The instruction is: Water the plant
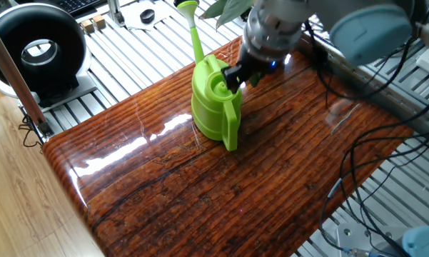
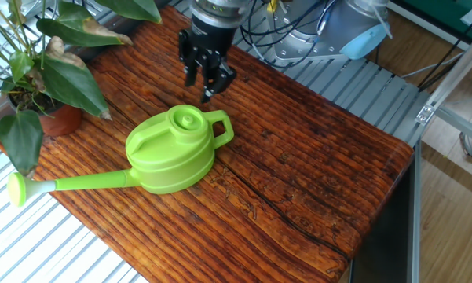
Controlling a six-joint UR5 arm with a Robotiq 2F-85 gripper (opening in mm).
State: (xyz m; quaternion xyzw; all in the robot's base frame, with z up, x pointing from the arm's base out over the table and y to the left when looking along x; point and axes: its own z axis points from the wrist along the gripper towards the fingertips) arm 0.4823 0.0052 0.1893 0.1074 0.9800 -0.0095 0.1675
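Observation:
The lime-green watering can (image 2: 169, 151) stands upright on the wooden table (image 2: 314, 165), its spout pointing toward the front left edge; it also shows in one fixed view (image 1: 213, 103). The plant (image 2: 51, 67) with broad dark leaves sits in a terracotta pot (image 2: 60, 120) at the table's left corner; only leaf tips (image 1: 225, 8) show in one fixed view. My gripper (image 2: 201, 82) hangs open and empty just above and behind the can's handle (image 2: 224, 128), not touching it. It also shows in one fixed view (image 1: 237, 77).
A black round device (image 1: 36, 50) and small wooden blocks (image 1: 94, 24) lie on the slatted metal bench beyond the table. Loose black cables (image 1: 357, 160) hang off the table's right side. The table edge (image 2: 381, 228) drops off at the right.

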